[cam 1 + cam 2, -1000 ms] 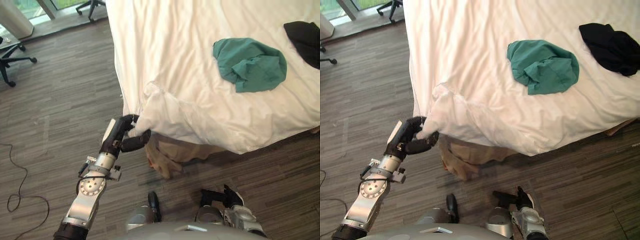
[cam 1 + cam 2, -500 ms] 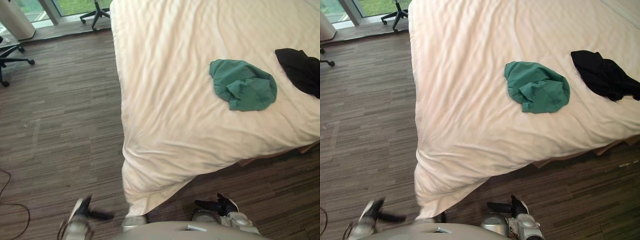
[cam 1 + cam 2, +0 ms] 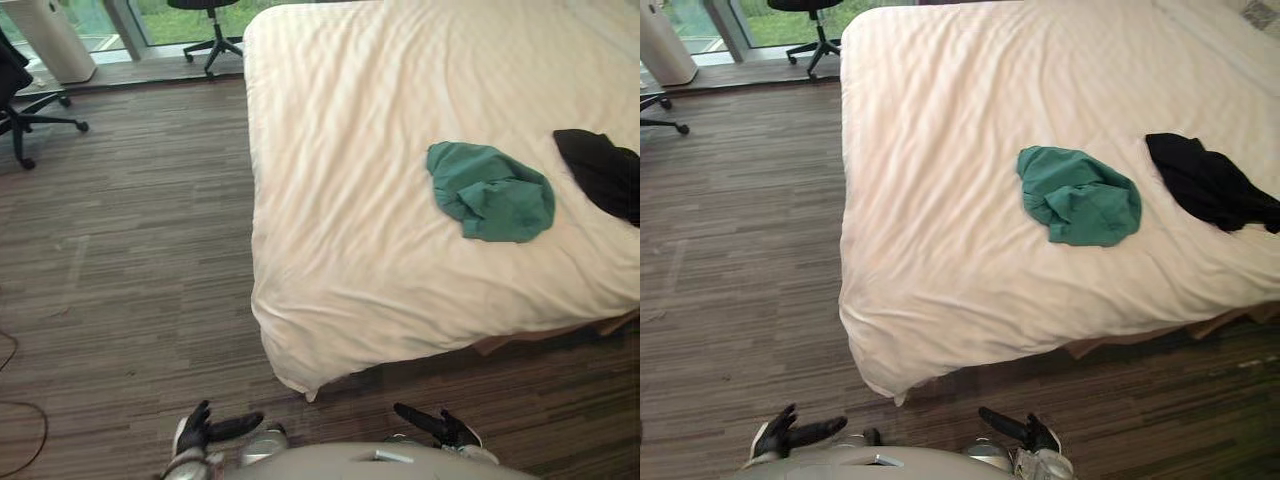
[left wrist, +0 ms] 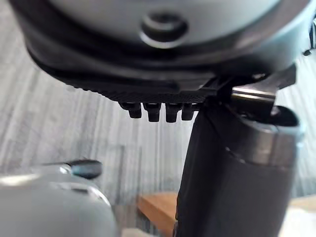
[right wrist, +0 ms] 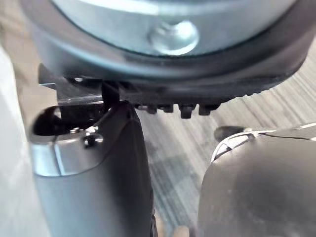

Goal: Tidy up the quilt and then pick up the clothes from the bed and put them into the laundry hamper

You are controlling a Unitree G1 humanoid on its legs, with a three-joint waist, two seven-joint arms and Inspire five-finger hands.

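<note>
Across the bed (image 3: 1210, 323), white quilt (image 3: 380, 200) spread flat and lightly creased, covering the mattress from edge to edge. Near corner of the quilt draped over the bed's corner, hanging toward the floor (image 3: 130, 280) in a small point. On top of the quilt, toward the robot's right, green garment (image 3: 492, 192) crumpled into a rounded heap. Farther right and apart from it, black garment (image 3: 603, 172), reaching the edge of the left eye view. Both garments resting on the quilt, touched by neither hand.

Low at the front edge of the head views, over dark striped flooring and well short of the bed, left hand (image 3: 205, 432) with fingers stretched loose and spread, holding nothing. Opposite it, right hand (image 3: 440, 428), likewise wide with fingers straight, holding nothing. From the left wrist, short row of fingertips (image 4: 158, 111) beside a large dark thumb (image 4: 232, 187), grey floor beyond, nothing in the grasp. Same from the right wrist: thumb and straight fingertips over bare flooring.

Far off past the bed's left side, by a window (image 3: 165, 12), black office chair (image 3: 210, 30). At the left edge, second chair (image 3: 22, 95), with a pale upright cylinder (image 3: 50, 40) just behind it.
</note>
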